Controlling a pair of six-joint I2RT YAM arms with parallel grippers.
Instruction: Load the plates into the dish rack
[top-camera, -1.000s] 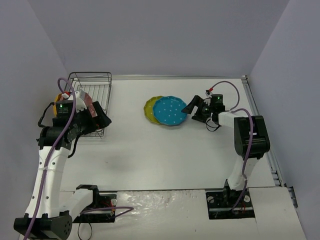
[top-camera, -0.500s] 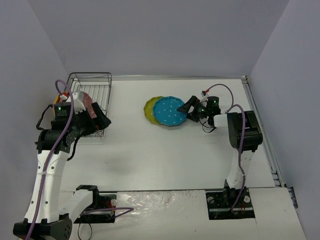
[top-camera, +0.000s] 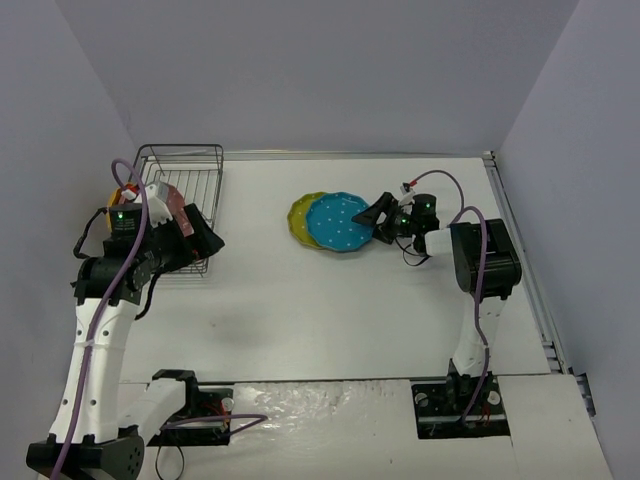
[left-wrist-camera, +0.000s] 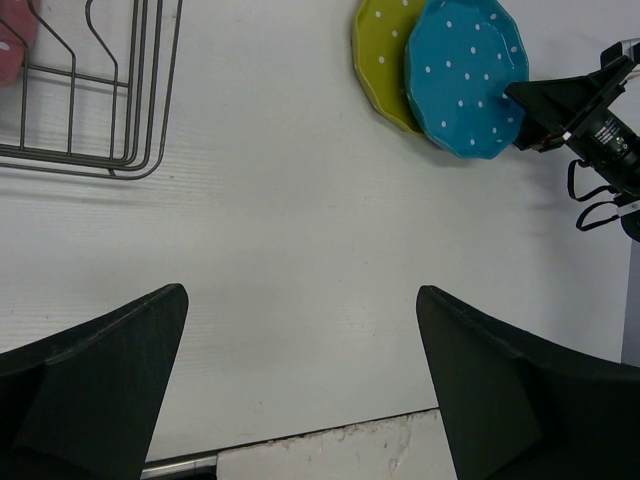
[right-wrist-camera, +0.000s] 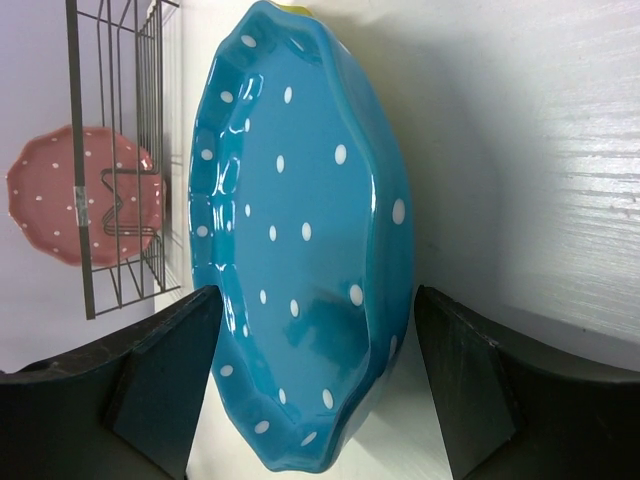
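Right end effector (top-camera: 377, 214): jaws apart, straddling the teal plate (top-camera: 338, 222) at its 3 o'clock rim, on the desk (top-camera: 300, 320). Left end effector (left-wrist-camera: 300, 292): jaws wide.

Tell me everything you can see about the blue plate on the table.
The blue plate is round with a scalloped rim, glossy teal like glazed ceramic, and dotted with small white spots. It lies flat and face up on the white table, with its left side overlapping a yellow-green plate beneath it. The right gripper is at its right edge, open, with one finger over the rim and one under. Whether they touch it is unclear.
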